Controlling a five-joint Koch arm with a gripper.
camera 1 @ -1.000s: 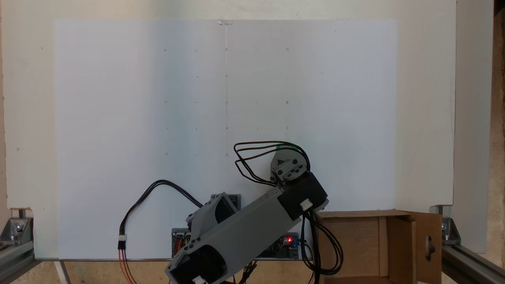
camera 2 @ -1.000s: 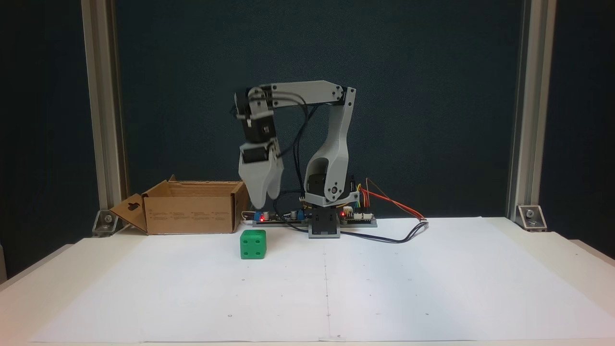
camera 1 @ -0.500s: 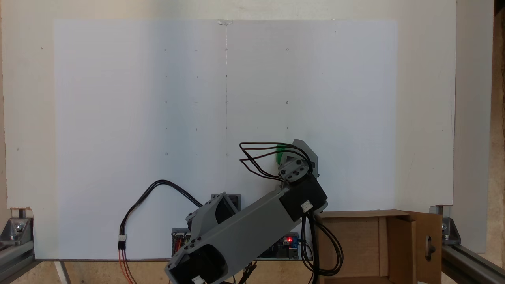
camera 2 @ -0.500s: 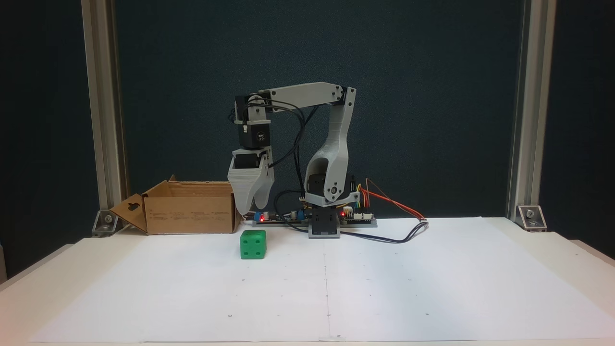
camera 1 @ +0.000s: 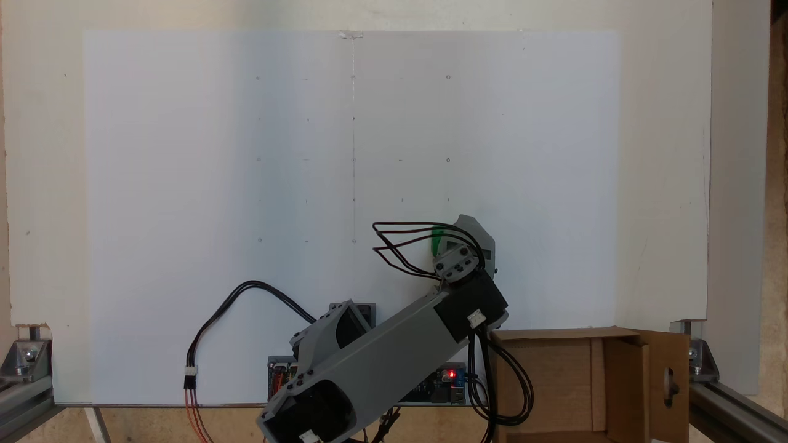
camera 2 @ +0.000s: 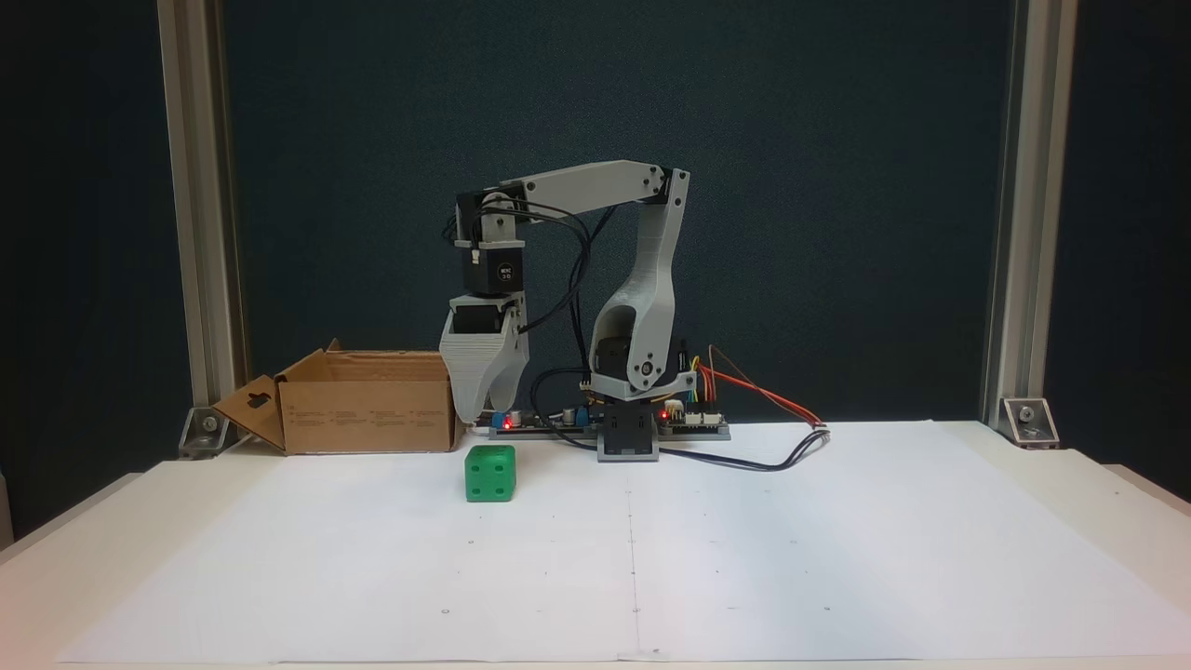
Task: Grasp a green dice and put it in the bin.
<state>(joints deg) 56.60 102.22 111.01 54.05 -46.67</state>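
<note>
The green dice [camera 2: 490, 473] sits on the white paper, in front of the arm's base and just right of the bin [camera 2: 368, 402], a brown cardboard box with open flaps. My gripper [camera 2: 484, 409] hangs pointing down, a little above and behind the dice and apart from it. Its grey jaws overlap from this side, so no gap can be read. From above, the gripper [camera 1: 471, 237] covers most of the dice [camera 1: 437, 241], leaving a green sliver at its left edge. The bin [camera 1: 572, 375] lies at the lower right in that fixed view.
The arm's base with lit circuit boards [camera 2: 642, 423] and trailing cables [camera 2: 772, 456] stands behind the paper. Aluminium frame posts [camera 2: 195, 233] rise at both sides. The bin's cut-out flap [camera 1: 670, 384] hangs outward.
The wrist has turned and the gripper has dropped slightly and shifted toward the bin side over the dice. The dice and the bin have not moved.
</note>
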